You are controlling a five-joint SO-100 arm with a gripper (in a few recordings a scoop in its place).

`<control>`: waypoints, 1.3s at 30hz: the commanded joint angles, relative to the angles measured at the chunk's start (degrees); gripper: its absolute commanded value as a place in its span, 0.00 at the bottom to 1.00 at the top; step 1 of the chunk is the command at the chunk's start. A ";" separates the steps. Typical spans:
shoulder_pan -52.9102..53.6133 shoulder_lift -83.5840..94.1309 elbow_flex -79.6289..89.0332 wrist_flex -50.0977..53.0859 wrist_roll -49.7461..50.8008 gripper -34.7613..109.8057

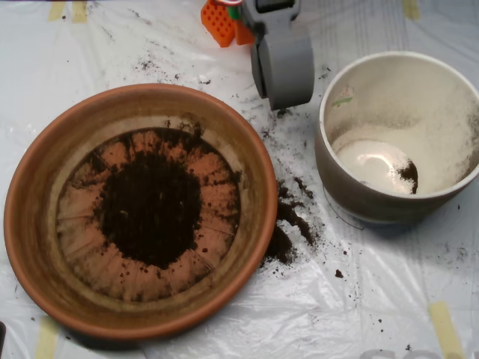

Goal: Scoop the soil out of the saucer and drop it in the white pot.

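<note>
The saucer (142, 209) is seen at the lower left of the table (389, 299), which is covered by a white plastic sheet (359, 277) held with strips of yellowish tape (445, 329). Most of the soil (150, 209) is heaped in the middle of the saucer, with thin crumbs spread over its ridged base. More soil is spilled on the sheet just right of the saucer's rim. The white pot (400, 134) is set to the right of the saucer, apart from it; a small dark clump is seen on its floor. The grey end effector (283, 71) is held above the sheet beyond the saucer's upper right rim, its shells partly open. No readable writing is seen.
</note>
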 commanded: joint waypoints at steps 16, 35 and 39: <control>19.34 -32.26 -11.51 -15.12 7.38 0.46; 36.91 -80.60 -39.02 -16.96 16.61 0.52; 37.79 -90.62 -47.02 -12.57 16.70 0.55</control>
